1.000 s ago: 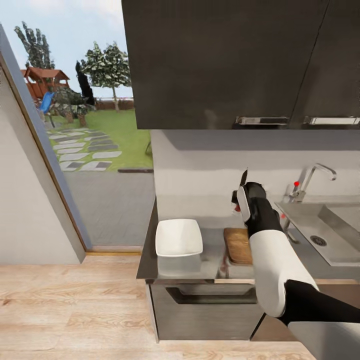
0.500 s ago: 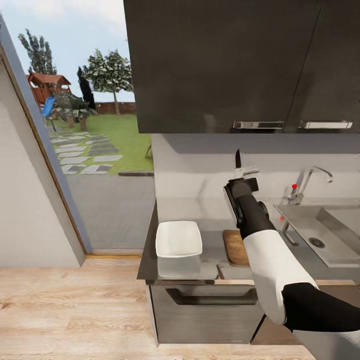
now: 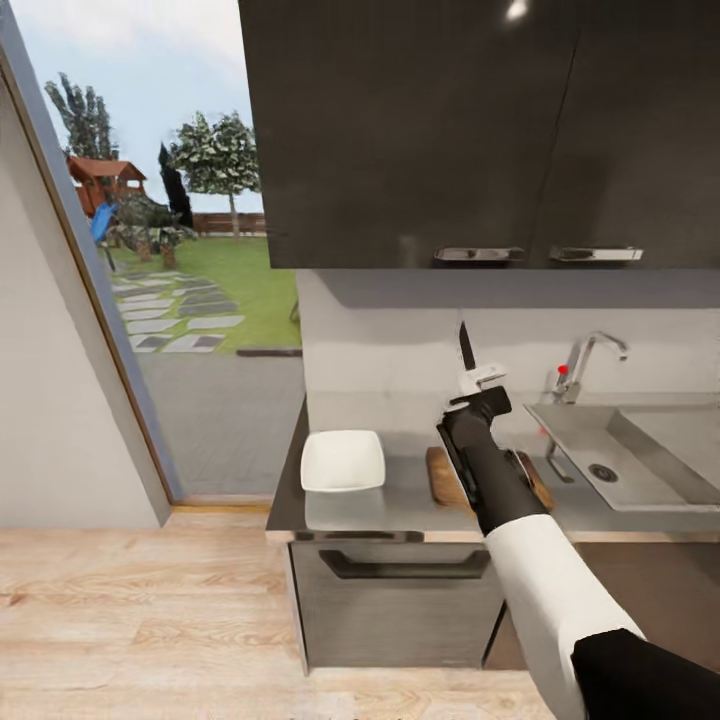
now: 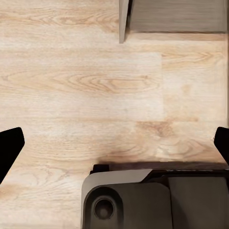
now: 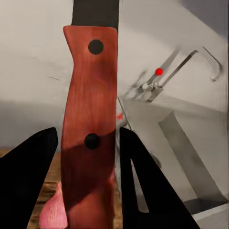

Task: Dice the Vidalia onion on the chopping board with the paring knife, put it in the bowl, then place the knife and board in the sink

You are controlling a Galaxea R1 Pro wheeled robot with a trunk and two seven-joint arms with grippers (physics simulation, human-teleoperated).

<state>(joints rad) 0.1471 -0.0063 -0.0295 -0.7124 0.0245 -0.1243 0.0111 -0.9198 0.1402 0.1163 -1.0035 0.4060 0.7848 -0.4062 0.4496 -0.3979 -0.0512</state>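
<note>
My right gripper [image 3: 478,386] is shut on the paring knife [image 3: 466,347], holding it upright above the chopping board [image 3: 438,476], dark blade pointing up. In the right wrist view the red handle [image 5: 90,133] sits between the two black fingers [image 5: 25,177]. Below it, a piece of the pinkish Vidalia onion [image 5: 51,213] lies on the brown board [image 5: 53,177]. The white square bowl [image 3: 343,461] stands on the grey countertop [image 3: 400,506] left of the board. The sink [image 3: 625,452] is to the right. My left gripper [image 4: 114,143] hangs open over the wooden floor.
Dark wall cabinets [image 3: 440,130] hang above the counter, close over the knife tip. The chrome tap [image 3: 585,358] with a red knob stands behind the sink. A drawer front [image 3: 400,590] sits under the counter. A glass door at the left looks onto a garden.
The right gripper still holds the knife upright above the board. The head camera has drawn back and shifted, so the counter looks smaller.
</note>
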